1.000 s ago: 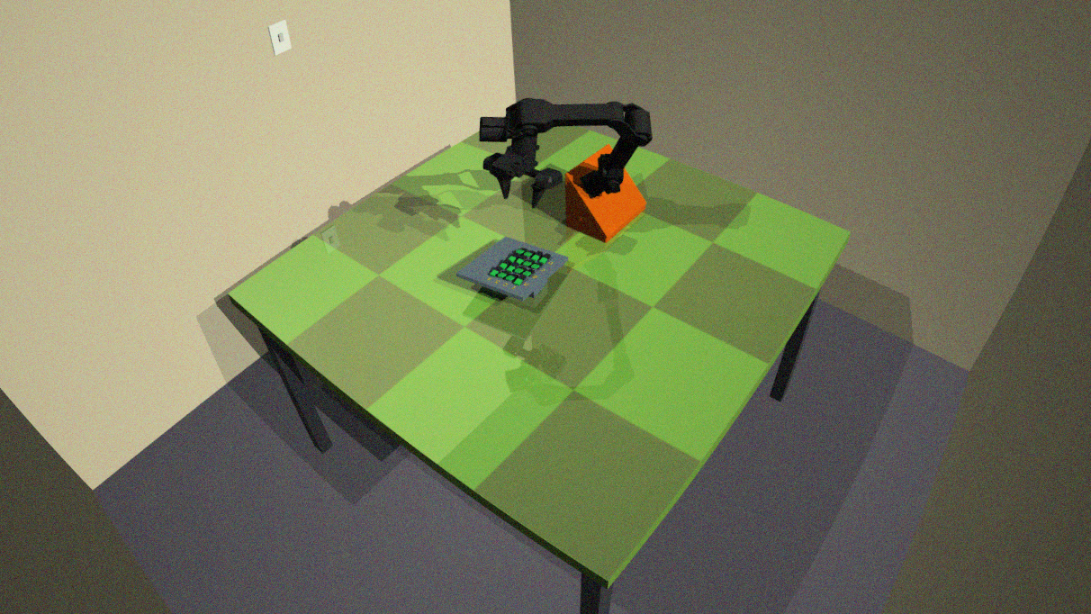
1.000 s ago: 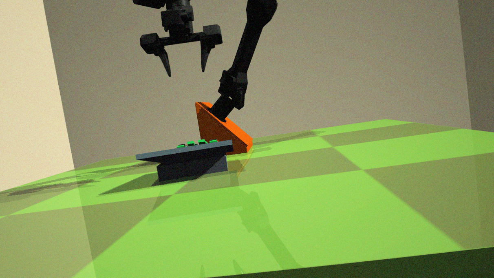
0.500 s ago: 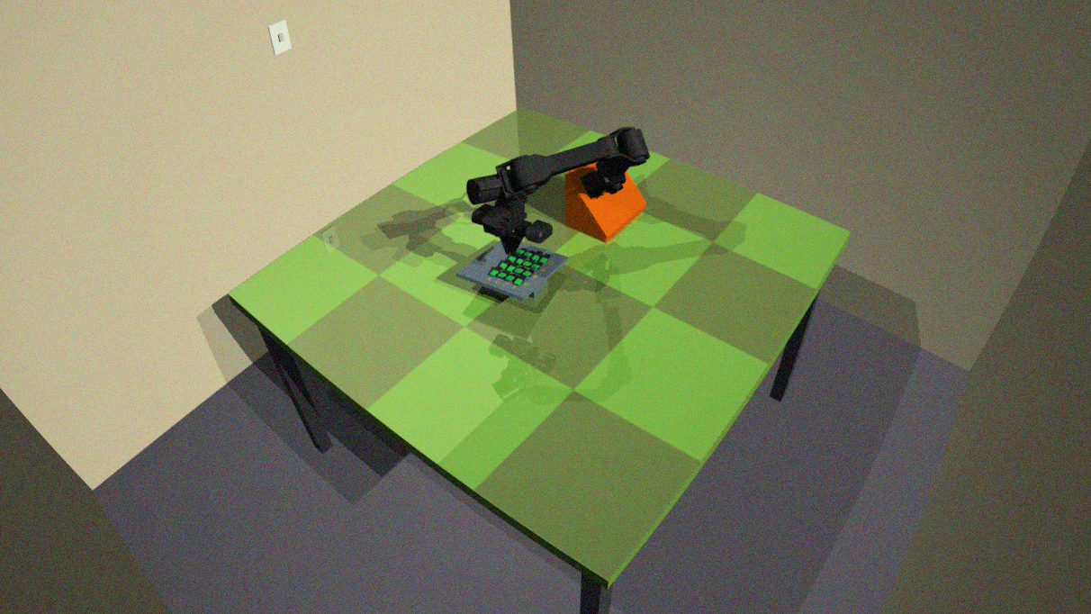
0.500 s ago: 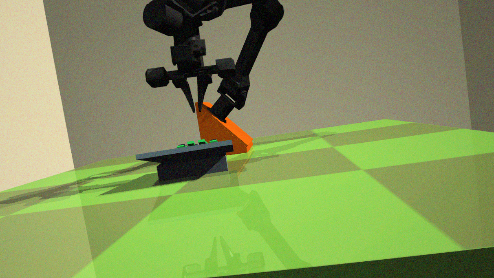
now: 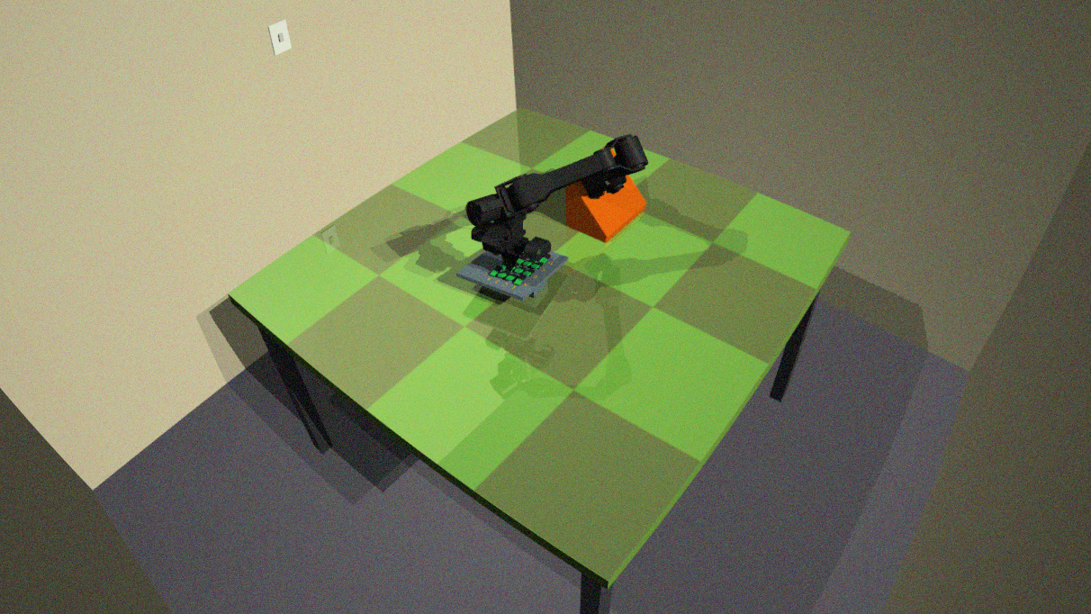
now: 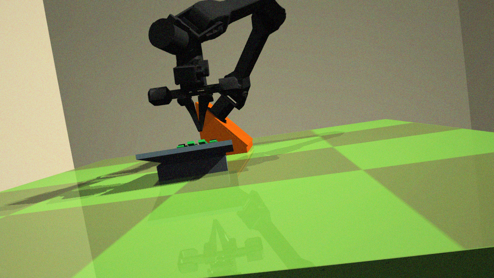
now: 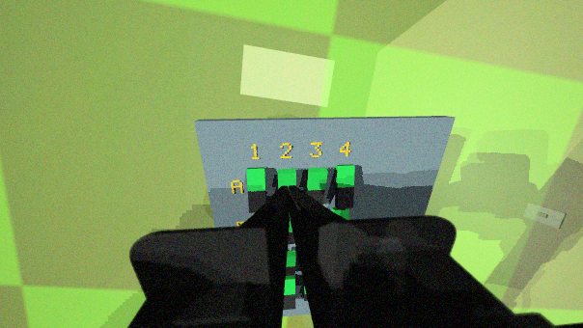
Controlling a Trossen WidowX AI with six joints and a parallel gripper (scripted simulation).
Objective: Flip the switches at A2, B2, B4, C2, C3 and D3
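The grey-blue switch panel [image 5: 473,272] [image 6: 151,154] [image 7: 396,145] carries rows of green and black switches. In the wrist view, switches A1 [image 7: 256,178], A2 [image 7: 287,177], A3 [image 7: 318,177] and A4 [image 7: 346,176] show at the far end, green on their far halves. Which ends are raised is too small to tell. My gripper [image 5: 509,264] [image 6: 200,130] [image 7: 288,192] is shut and empty, pointing down. Its tips are a little above the panel and appear at the near edge of A2's green part in the wrist view. The fingers hide most of rows B, C and D.
An orange wedge-shaped block [image 5: 608,211] [image 6: 224,135] stands on the green chequered table [image 5: 450,397] [image 6: 310,207], beyond the panel and close to the arm. The panel sits raised on a dark base [image 6: 193,169]. Shadows and reflections of the arm lie on the table.
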